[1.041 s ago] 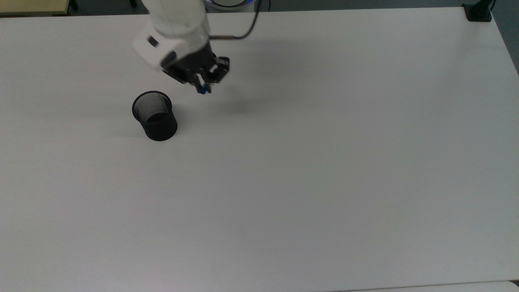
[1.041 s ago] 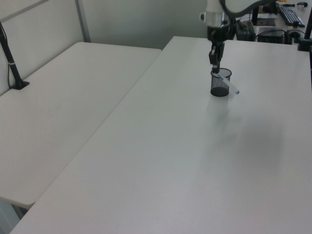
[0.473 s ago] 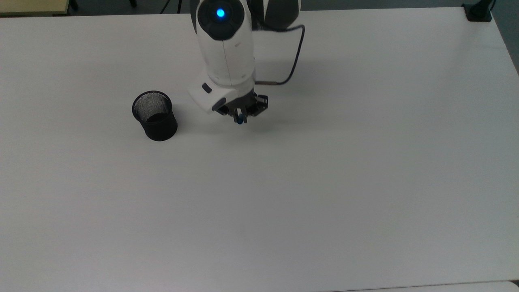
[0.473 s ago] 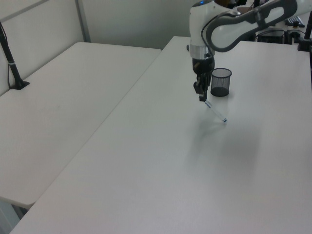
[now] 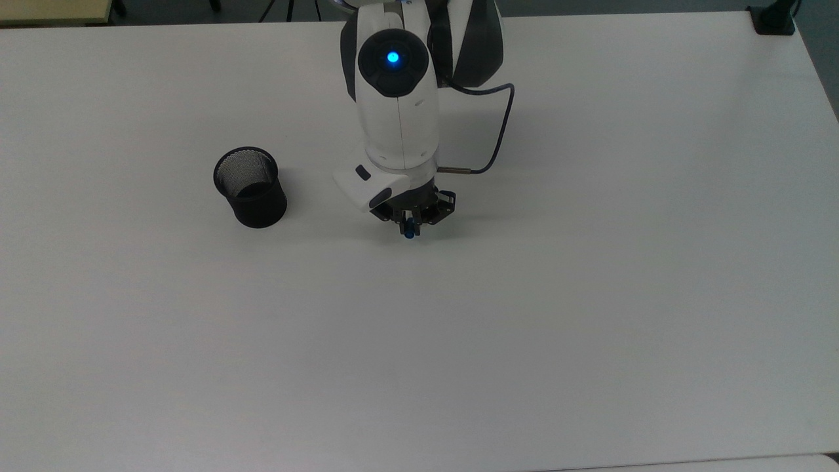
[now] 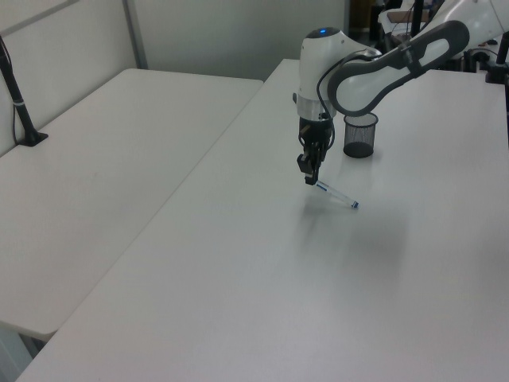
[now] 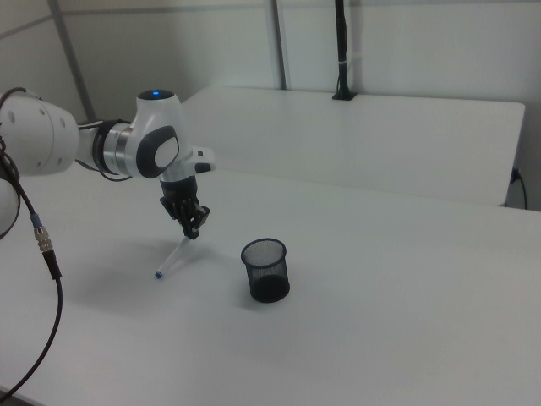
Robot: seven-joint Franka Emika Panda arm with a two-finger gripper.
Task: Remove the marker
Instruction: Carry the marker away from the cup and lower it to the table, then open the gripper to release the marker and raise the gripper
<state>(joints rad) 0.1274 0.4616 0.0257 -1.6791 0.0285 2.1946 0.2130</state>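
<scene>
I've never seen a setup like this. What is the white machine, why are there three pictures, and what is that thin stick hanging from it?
The white machine is a robot arm, and the dark claw at its tip is its gripper. The three pictures show one moment from three cameras: the top view looks down from above, and the left and right views look across from opposite sides. Everything stands on a large white table. On it is a black mesh cup, which looks empty from above. The thin stick is a marker, white with blue ends. The gripper pinches its upper end, so it hangs slanted, with its lower tip low over the table, or perhaps touching it. The marker is out of the cup and well to the side of it.
</scene>
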